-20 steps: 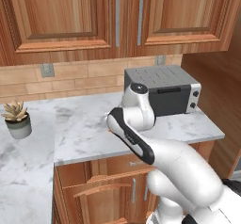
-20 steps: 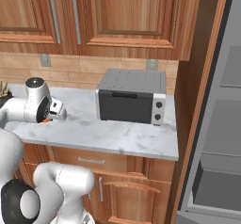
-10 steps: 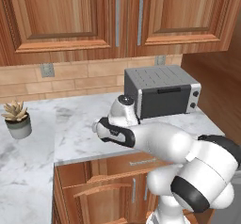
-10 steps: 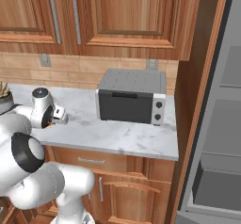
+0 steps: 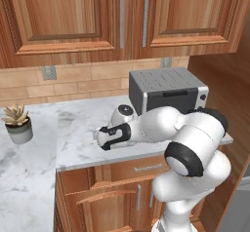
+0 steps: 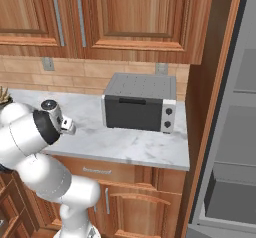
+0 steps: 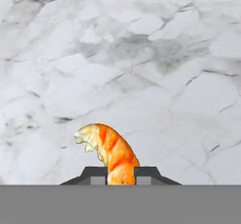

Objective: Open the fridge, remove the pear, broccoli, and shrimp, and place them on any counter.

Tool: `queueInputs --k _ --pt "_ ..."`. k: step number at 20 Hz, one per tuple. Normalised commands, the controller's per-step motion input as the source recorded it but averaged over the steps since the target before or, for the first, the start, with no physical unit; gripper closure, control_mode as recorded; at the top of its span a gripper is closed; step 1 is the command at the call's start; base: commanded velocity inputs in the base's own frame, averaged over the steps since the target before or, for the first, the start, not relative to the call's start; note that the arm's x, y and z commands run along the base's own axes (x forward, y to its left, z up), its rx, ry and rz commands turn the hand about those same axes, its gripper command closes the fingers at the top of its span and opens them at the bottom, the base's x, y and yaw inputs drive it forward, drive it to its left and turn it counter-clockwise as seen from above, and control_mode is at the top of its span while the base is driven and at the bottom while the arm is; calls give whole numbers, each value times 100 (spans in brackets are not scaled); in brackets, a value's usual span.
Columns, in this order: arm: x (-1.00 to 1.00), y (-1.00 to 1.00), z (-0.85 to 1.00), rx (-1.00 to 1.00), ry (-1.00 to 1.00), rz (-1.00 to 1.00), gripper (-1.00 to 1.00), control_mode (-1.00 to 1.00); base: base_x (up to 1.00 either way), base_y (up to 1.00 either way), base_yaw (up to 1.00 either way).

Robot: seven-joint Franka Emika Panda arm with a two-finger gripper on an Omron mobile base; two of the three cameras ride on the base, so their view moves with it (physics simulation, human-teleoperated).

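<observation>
- Here, at the far left of the left base view, a potted succulent (image 5: 17, 122) stands on the white marble counter (image 5: 73, 145).
- Midway along, the gripper (image 7: 120, 173) hangs low over the marble, jaws clamped on the orange shrimp (image 7: 109, 151), which sticks out beyond the fingertips.
- Next, a grey toaster oven (image 5: 167, 89) sits against the wall.
- Far right in the right base view, the fridge (image 6: 231, 132) stands open.

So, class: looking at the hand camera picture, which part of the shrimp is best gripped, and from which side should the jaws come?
Grip the thick middle of the shrimp, as the gripper does here: jaws shut on its flat flanks, coming along the body from the blunt end. The curled, tapering end offers little to hold. It hangs over the marble counter.
</observation>
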Motion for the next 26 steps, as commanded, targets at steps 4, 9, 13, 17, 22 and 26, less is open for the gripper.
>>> queueInputs --k 4,9,13,17,22,26 --pt "35 19 -27 0 0 0 100 -100 0 0 0" --pt "35 19 -19 0 0 0 100 -100 0 0 0" --pt "29 23 -17 -3 1 0 100 -100 0 0 0" --pt "16 14 -8 -4 8 0 100 -100 0 0 0" --pt "18 9 -3 -4 2 0 -100 -100 0 0 0" --pt "11 0 4 0 0 0 -100 -100 0 0 0"
